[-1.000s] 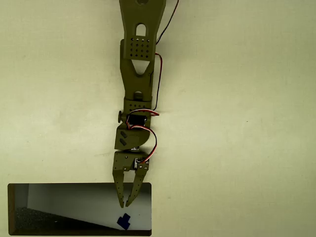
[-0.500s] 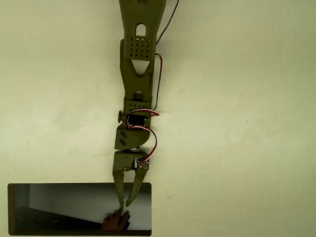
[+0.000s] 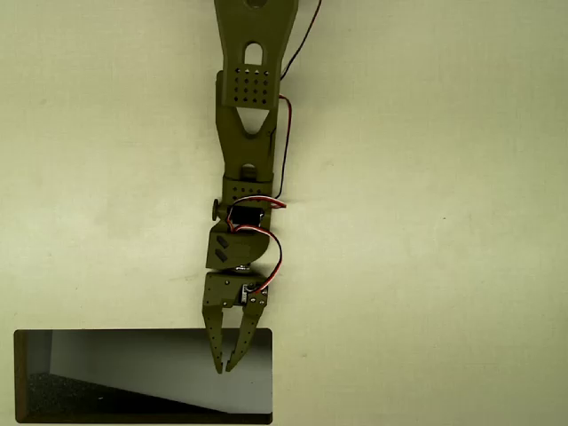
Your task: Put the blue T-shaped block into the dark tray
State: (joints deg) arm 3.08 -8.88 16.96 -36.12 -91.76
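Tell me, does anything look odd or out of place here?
Nothing is spilled, broken or askew. The end effector hangs nearly closed and holding nothing above the dark tray. The one curious thing: a small blue block lay in that tray a second ago, a hand reached in, and now it is gone.

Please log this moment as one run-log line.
hand: over dark tray, holding nothing | jaws: nearly closed | arm: stretched down the overhead view

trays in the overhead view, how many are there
1. The dark tray sits at the bottom left of the overhead view, its lower edge near the picture's border. The gripper hangs over its right part, fingertips nearly together.
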